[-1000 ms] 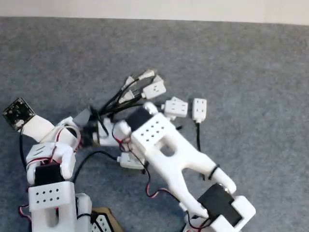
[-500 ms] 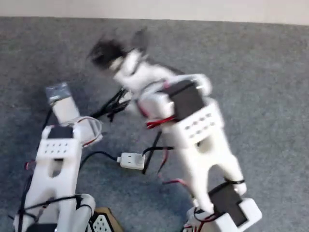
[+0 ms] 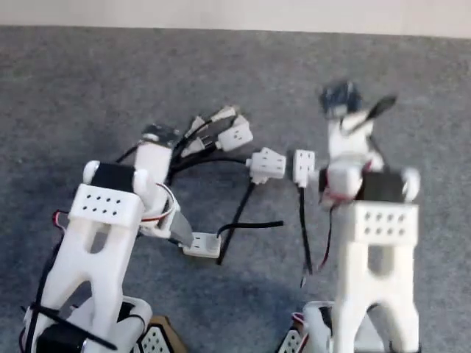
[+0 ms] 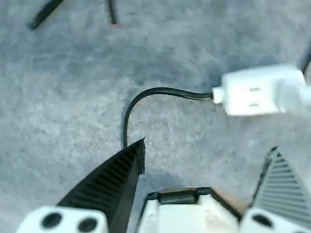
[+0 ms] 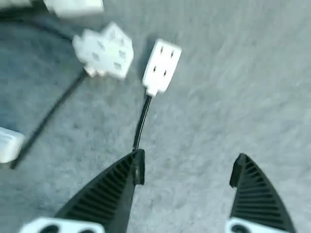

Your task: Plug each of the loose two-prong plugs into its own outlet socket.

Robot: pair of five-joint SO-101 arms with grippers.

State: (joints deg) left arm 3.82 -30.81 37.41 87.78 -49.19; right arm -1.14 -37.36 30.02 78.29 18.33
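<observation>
Left gripper (image 4: 208, 148) and right gripper (image 5: 189, 156) gape wide — both empty.

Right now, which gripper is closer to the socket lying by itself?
Left. The left gripper hangs just by that socket; the right gripper is farther off, facing another socket.

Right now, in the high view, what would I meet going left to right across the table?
left arm → lone socket on a looped cord → blocky multi-socket → slim socket → right arm. The tangle of plugs at the back is left out because it overlaps several of these.
</observation>
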